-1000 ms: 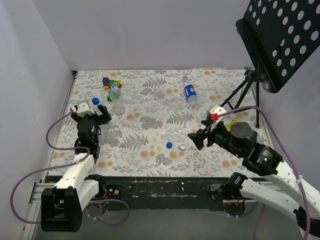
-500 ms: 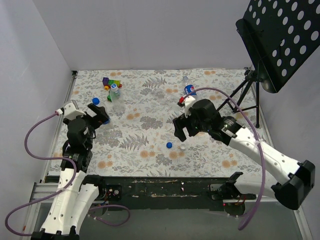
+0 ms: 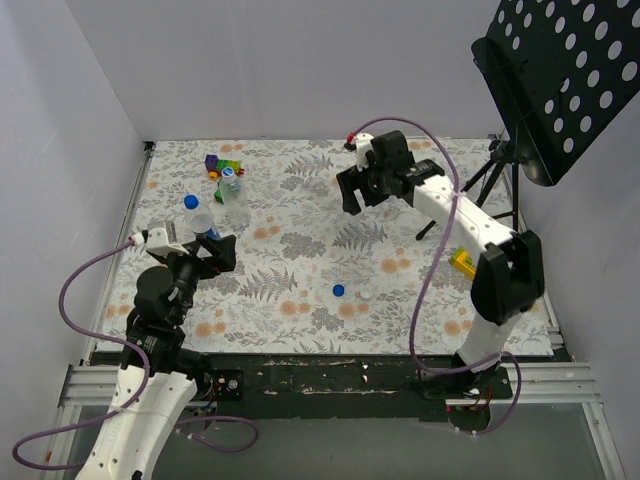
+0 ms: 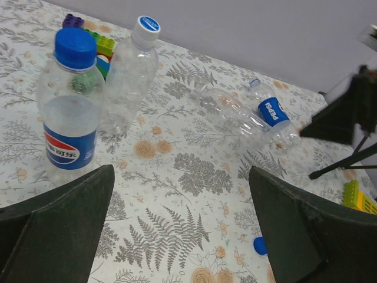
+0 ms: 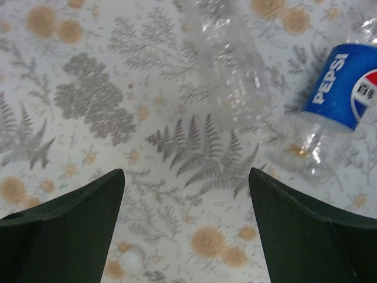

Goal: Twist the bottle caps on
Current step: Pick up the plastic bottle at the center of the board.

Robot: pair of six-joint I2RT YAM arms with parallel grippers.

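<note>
Two bottles stand at the left: a Pepsi bottle [image 4: 68,112] [image 3: 196,214] with a blue cap on it, and a clear bottle [image 4: 131,71] [image 3: 234,196] with a white cap on it. Two more lie at the far middle, a crinkled clear bottle [image 5: 235,59] [image 4: 232,112] and a Pepsi bottle [image 5: 336,100] [image 4: 274,115]. A loose blue cap [image 3: 339,290] [image 4: 260,245] lies mid-table. A white cap [image 5: 131,256] lies below the right gripper. My left gripper [image 3: 207,255] [image 4: 182,224] is open and empty, just in front of the standing bottles. My right gripper [image 3: 365,195] [image 5: 185,236] hovers open over the lying bottles.
Multicoloured toy blocks [image 3: 222,165] [image 4: 97,41] sit behind the standing bottles. A yellow block [image 3: 463,262] lies at the right. A black music stand [image 3: 570,80] rises at the far right, its tripod legs [image 3: 480,185] on the table. White walls close the left and back.
The right arm has swung from the near right out to the far middle, over the lying bottles. The left gripper has shifted a little nearer and rightward. Both stay open.
</note>
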